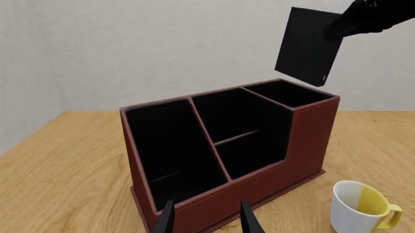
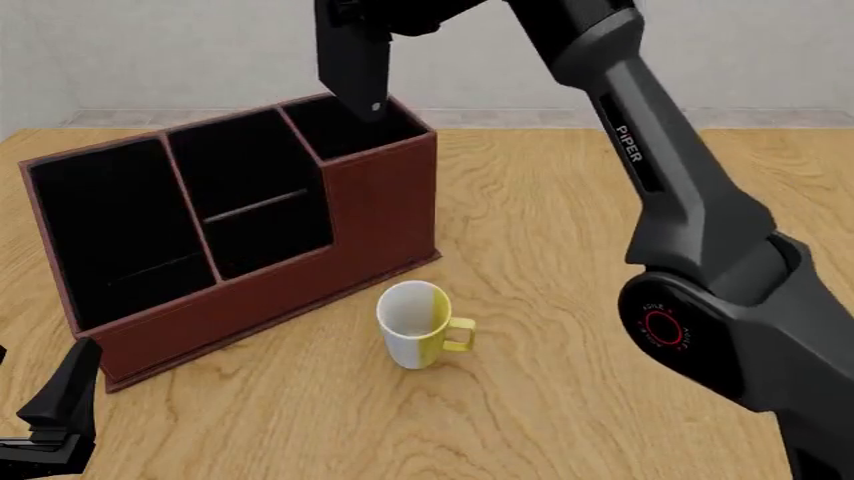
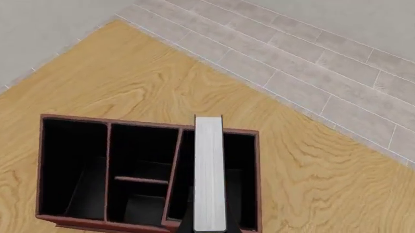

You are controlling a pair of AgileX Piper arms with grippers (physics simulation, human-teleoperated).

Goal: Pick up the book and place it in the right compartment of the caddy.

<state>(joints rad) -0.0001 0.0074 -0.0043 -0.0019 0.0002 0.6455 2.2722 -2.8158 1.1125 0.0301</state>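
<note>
The black book hangs tilted in my right gripper, which is shut on its upper end. Its lower corner is just above the right compartment of the reddish-brown caddy. In the left wrist view the book is clear of the compartment rim. The right wrist view looks down the white page edge over the compartment. My left gripper is open and empty, low in front of the caddy's left end.
A white and yellow mug stands on the table in front of the caddy's right end; it also shows in the left wrist view. The caddy's middle section has a shelf. A tiled floor lies beyond the table's far edge.
</note>
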